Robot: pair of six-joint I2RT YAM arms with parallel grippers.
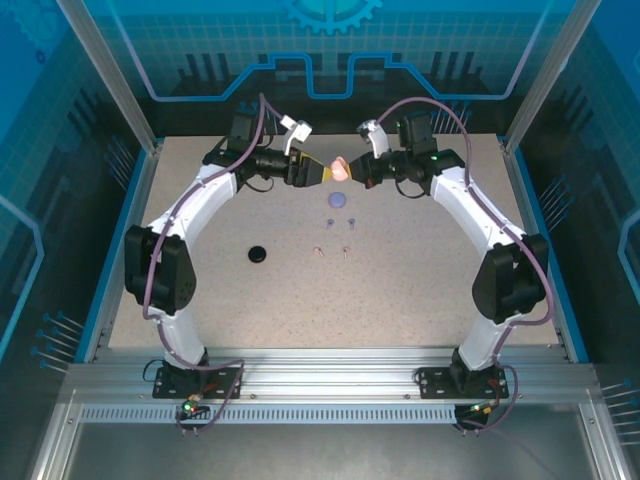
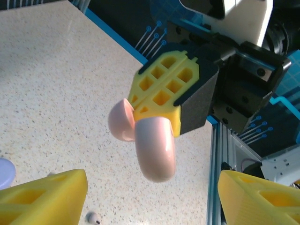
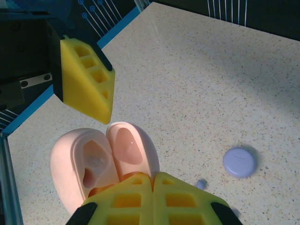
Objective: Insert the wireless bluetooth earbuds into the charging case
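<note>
Risk of a dropped or snapped-shut case comes first.

Top external view: the right claw (image 1: pixel 352 166) is fully closed on the open pink charging case (image 1: pixel 339 168) and holds it in the air above the table (image 1: pixel 200 310). The left claw (image 1: pixel 318 173) stands open just beside the case and grips nothing. If you close the left claw off-centre, expect the case to twist out of the narrow pinch. Two purple earbuds (image 1: pixel 330 222) and two pink earbuds (image 1: pixel 318 251) lie on the table, nearer the arm bases than either claw and well apart from the raised case. A purple case (image 1: pixel 341 200) lies between them and the claws.

Left wrist view: both halves of the pink case hang beyond the right claw's fingertips (image 2: pixel 161 89), held by one end only. Any knock could lever it loose.

Right wrist view: the closed fingers pinch the hinge end. Both wells look empty, though glare makes this uncertain. One left finger (image 3: pixel 86 79) hangs just beside the rim; you cannot tell whether it touches. One purple earbud lies on the table below, near the right claw.
</note>
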